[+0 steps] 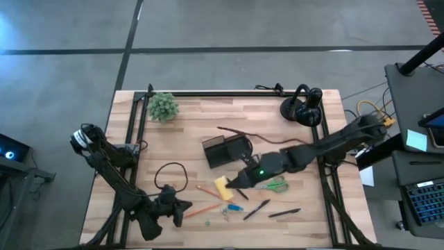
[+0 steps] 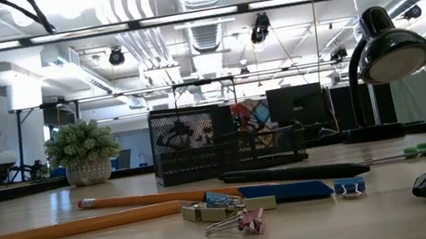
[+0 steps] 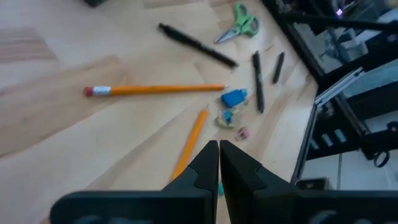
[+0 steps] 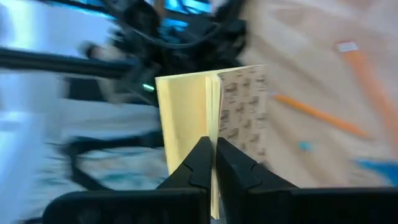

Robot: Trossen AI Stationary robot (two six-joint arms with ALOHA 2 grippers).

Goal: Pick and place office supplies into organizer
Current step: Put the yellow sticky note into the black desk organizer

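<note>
The wooden table (image 1: pixel 187 132) is seen carrying everything, with the black organizer (image 1: pixel 225 151) set near its middle, presumably so that both arms can reach it. The right arm is stretched in from the right edge, and its tool (image 1: pixel 238 182) is placed just in front of the organizer, at the yellow sticky-note pad (image 4: pixel 208 118); in the right wrist view the fingers are seen pinched together on the pad's edge, so that the pad stands out edge-on beyond them, a hold judged suited to a thin, flat item. The left arm is parked at the front left of the table, its tool (image 3: pixel 219 163) fully closed on nothing, apparently kept clear while waiting. The remaining supplies are spread along the front: two orange pencils (image 3: pixel 155 90), the green-handled scissors (image 1: pixel 276 185) just right of the pad, black pens (image 1: pixel 284 212) further right, and a small blue piece (image 3: pixel 234 98) with metal clips (image 2: pixel 237 219) between the pencils and pens. None of these is seen inside the organizer. A small potted plant (image 1: pixel 164 106) is left at the rear.
</note>
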